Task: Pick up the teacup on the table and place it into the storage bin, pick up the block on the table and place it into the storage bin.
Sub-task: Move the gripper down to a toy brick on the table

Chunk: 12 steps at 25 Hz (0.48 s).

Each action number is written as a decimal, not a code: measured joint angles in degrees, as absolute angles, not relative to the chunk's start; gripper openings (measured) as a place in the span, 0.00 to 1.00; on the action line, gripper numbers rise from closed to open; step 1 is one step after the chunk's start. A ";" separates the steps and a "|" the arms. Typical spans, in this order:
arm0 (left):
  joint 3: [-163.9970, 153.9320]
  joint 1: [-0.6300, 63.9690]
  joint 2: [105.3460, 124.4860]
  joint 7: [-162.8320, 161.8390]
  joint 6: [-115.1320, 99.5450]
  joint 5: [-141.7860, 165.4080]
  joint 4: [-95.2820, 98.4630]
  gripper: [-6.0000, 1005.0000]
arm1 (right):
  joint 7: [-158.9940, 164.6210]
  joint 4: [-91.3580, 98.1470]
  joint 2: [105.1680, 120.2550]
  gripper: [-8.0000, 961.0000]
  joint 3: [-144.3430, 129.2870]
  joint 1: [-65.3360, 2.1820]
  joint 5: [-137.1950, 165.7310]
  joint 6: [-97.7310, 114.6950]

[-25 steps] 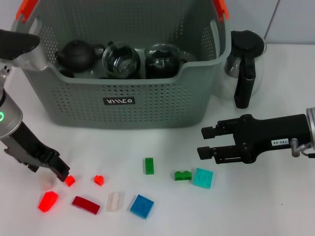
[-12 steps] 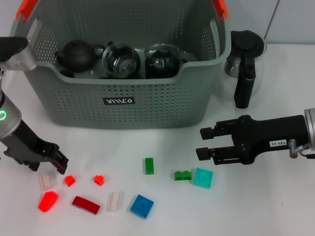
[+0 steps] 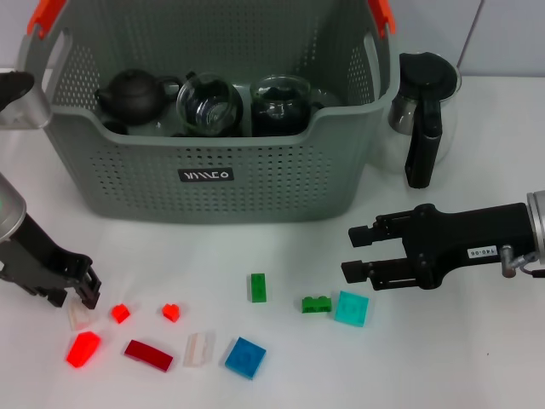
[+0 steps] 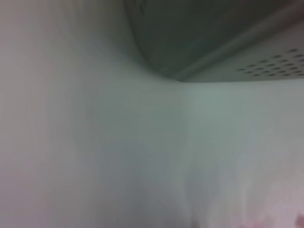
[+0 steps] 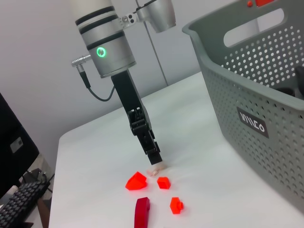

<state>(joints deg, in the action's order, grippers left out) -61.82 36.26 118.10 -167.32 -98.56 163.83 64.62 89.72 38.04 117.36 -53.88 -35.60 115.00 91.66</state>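
Pale translucent small plastic block [image 3: 78, 317] near the bench's [image 3: 477, 358] front-left corner sits under the left gripper [image 3: 77, 294], whose fingers are partly open, so they may nudge it aside, while the right gripper [image 3: 356, 252] hovers spread.

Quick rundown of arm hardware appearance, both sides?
Left arm: silver cylinder with black bands, a glowing green ring light, grey cable at a side connector, slim black left pincer. Right pincer: matte black, blocky, white label with dark print on its body, silver wrist collar behind.
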 joint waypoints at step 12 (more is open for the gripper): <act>-61.69 36.93 117.74 -167.30 -97.03 163.83 60.32 0.44 | 89.69 37.95 117.25 0.67 -53.87 -35.59 115.15 91.67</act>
